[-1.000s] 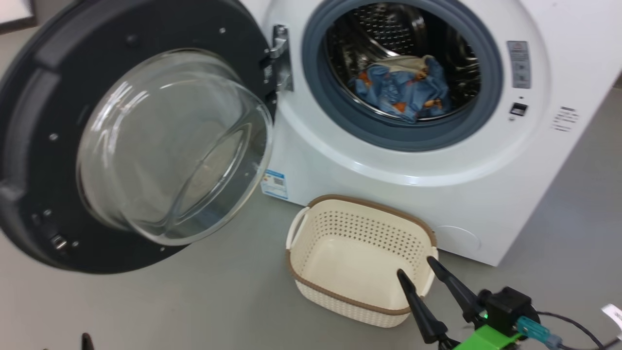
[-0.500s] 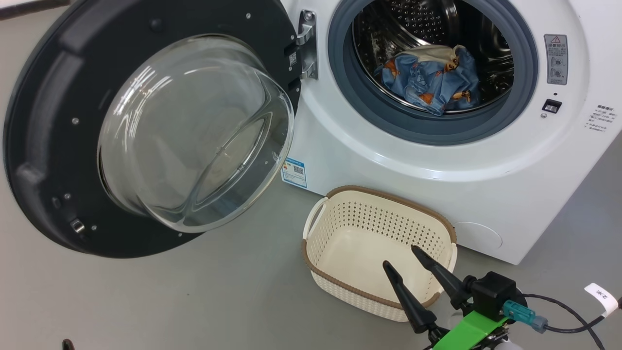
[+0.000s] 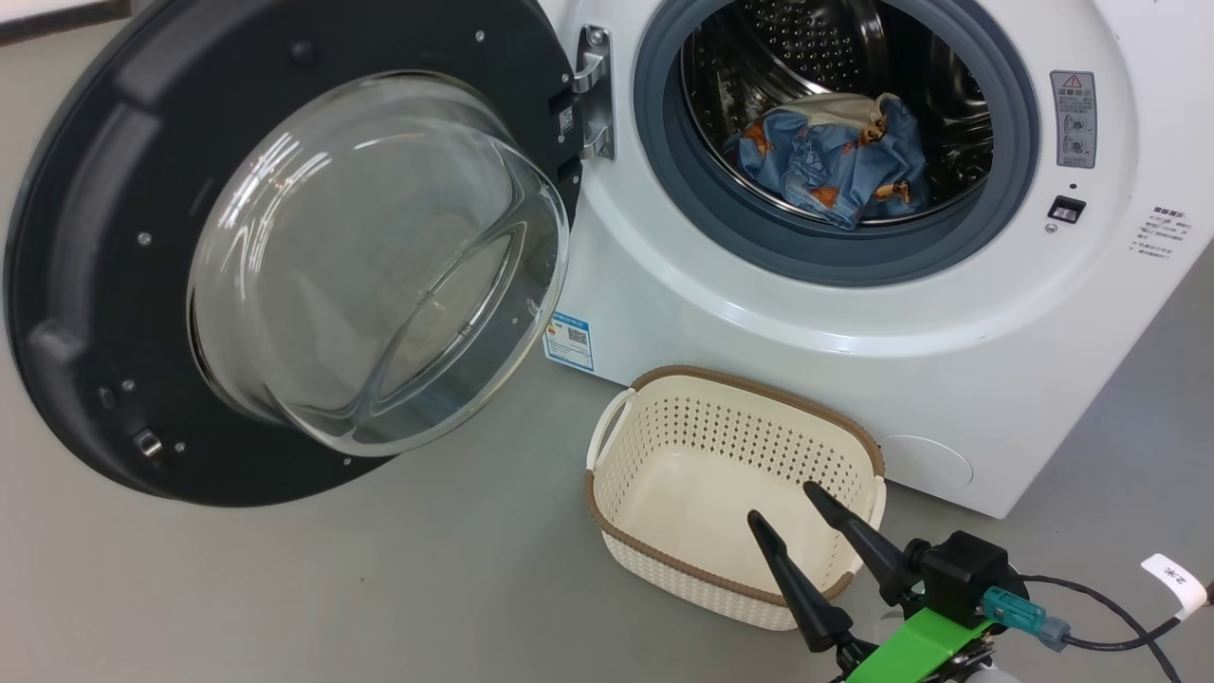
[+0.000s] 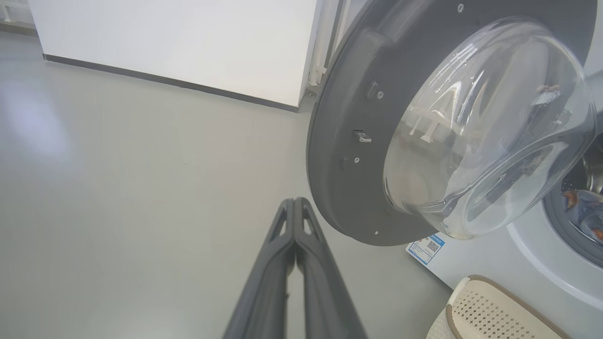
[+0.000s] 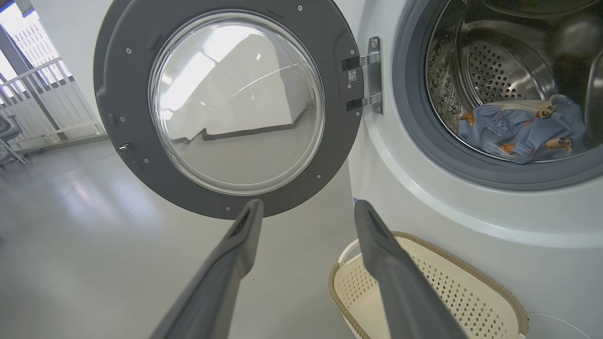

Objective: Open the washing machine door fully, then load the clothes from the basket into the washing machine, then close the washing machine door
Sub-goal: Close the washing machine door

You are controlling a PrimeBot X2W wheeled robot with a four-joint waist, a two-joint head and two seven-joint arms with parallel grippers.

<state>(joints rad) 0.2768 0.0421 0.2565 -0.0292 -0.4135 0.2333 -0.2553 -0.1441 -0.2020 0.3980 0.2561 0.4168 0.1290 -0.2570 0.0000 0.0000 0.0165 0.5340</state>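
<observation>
The washing machine (image 3: 854, 341) stands with its door (image 3: 285, 256) swung wide open to the left on the metal hinge (image 3: 593, 90). Blue clothes (image 3: 835, 161) with orange faces lie inside the steel drum. On the floor in front sits the cream basket (image 3: 735, 493), with nothing in it. My right gripper (image 3: 787, 503) hovers over the basket's near right corner, open and holding nothing. In the left wrist view my left gripper (image 4: 294, 202) is shut on nothing, low over the floor just left of the door (image 4: 424, 122). The right wrist view shows the clothes (image 5: 523, 127) in the drum and the basket (image 5: 424, 287) below.
Grey floor (image 3: 332, 588) stretches under the open door and to the left. A white wall panel (image 4: 179, 42) stands behind the door. A white railing (image 5: 37, 108) is at the far left of the right wrist view. A black cable with a tag (image 3: 1176, 579) trails from my right wrist.
My left gripper has shut. The head camera has shifted, mostly left, so the washer sits more to the right in the picture. The right gripper stays open over the basket.
</observation>
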